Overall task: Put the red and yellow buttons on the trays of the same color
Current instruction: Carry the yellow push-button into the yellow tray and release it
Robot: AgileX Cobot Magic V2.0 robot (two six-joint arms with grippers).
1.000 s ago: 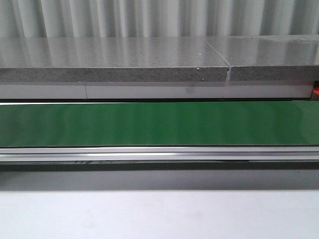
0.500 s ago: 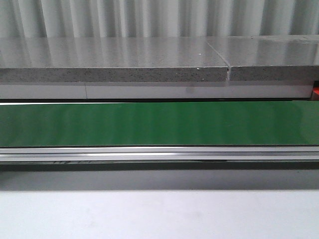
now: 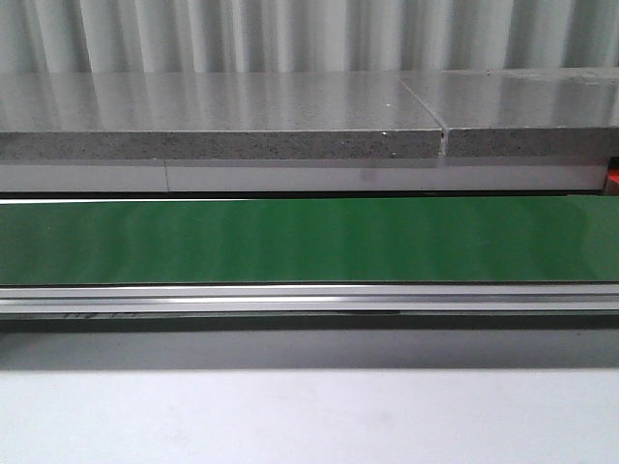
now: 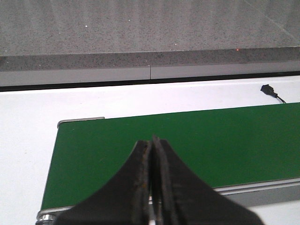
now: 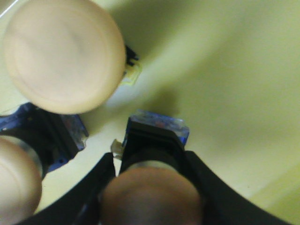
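Button [image 5: 152, 197] between gripper [image 5: 152, 187] fingers

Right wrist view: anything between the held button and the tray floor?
Nothing visible. The right tool holds the button over bare yellow tray floor; two other buttons sit off to one side.
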